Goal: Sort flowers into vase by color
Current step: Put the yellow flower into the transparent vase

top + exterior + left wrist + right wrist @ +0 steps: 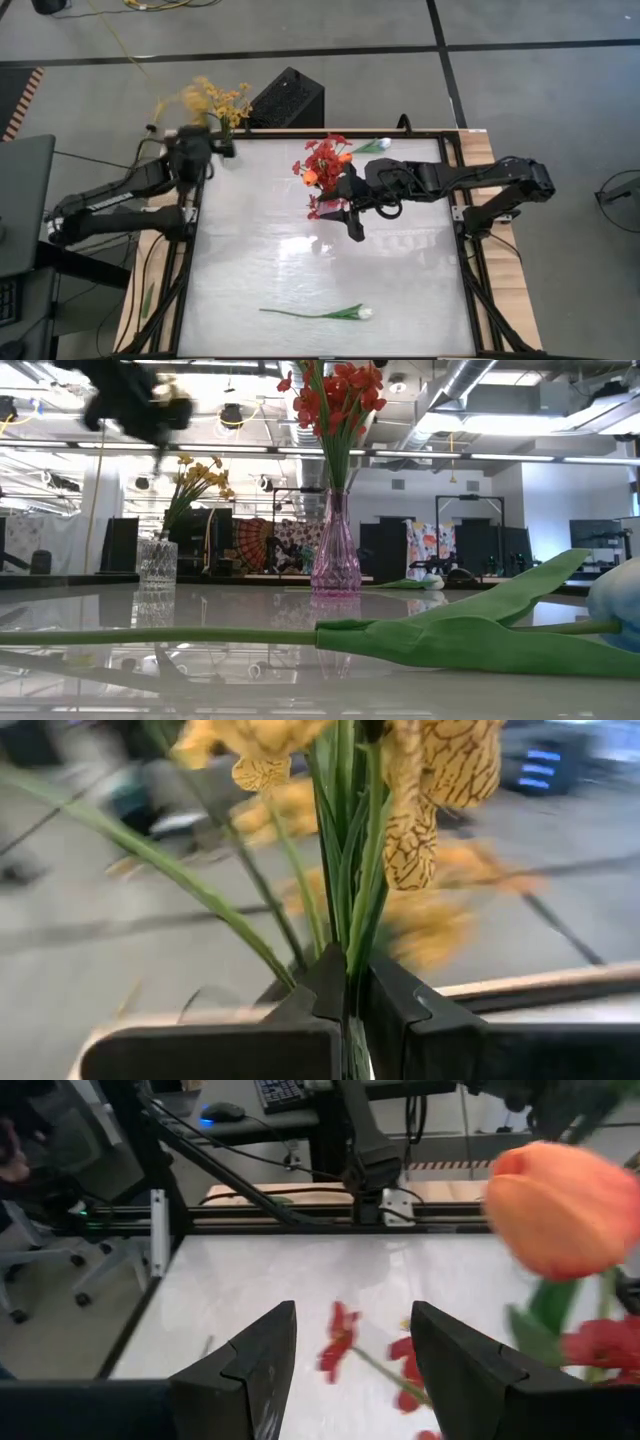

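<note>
My left gripper (205, 140) hovers high over the table's far left corner, shut on a yellow spray (212, 100); it shows blurred at the top of the low view (130, 400). Below it a clear glass vase (157, 565) holds yellow blooms (200, 475). A pink vase (335, 555) holds red flowers (325, 165) and an orange bloom (565, 1205). My right gripper (350, 1350) is open beside that bunch and touches nothing. One white tulip (320, 313) lies flat near the near edge. Another white tulip (375, 146) lies by the far edge. My left gripper pinches the yellow spray's green stems (345, 955) between its two fingers (300, 1010). Several thin stems and leaves run out past the fingertips, with the spotted yellow blooms (440, 770) beyond. The spray is lifted clear of the table.
A black box (290, 98) stands just past the far edge. Dark rails (465, 260) frame the white tabletop. The table's middle (300, 260) lies bare between the pink vase and the near tulip, whose broad leaf (480, 620) fills the low view's foreground.
</note>
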Controlling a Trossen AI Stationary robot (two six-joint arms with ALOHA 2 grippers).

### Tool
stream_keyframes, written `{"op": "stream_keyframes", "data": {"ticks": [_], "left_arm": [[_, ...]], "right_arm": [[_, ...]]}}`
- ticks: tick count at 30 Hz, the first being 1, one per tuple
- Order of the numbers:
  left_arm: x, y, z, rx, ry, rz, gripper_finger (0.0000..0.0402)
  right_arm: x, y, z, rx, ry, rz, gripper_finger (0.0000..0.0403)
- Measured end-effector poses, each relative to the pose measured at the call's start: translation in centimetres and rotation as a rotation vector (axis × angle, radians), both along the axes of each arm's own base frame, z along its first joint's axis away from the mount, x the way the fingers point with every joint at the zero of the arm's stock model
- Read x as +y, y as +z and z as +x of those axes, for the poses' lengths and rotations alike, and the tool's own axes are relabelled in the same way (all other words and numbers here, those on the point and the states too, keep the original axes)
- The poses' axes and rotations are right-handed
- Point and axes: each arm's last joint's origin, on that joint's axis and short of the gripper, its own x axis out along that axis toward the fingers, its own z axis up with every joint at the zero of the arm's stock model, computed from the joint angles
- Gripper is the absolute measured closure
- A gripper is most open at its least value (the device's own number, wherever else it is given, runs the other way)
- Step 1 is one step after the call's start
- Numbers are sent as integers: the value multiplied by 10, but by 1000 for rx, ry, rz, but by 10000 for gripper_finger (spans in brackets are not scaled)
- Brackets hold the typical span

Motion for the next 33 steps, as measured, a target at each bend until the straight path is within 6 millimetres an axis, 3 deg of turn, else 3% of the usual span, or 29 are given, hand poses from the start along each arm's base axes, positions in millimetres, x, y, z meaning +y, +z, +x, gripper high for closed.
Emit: {"op": "stream_keyframes", "data": {"ticks": [3,9,13,21,33], "left_arm": [[14,13,-1,10,-1,85,401],[17,24,-39,-122,204,139,401],[22,11,-52,-190,208,172,401],[35,-27,-59,-290,177,156,401],[40,-32,-57,-263,154,154,401]], "right_arm": [[-4,0,0,1,-10,-10,180],[-3,-2,-1,22,-17,21,180],[2,-2,-1,24,0,15,180],[-3,-1,0,16,-14,16,180],[-8,0,0,6,-34,23,180]]}}
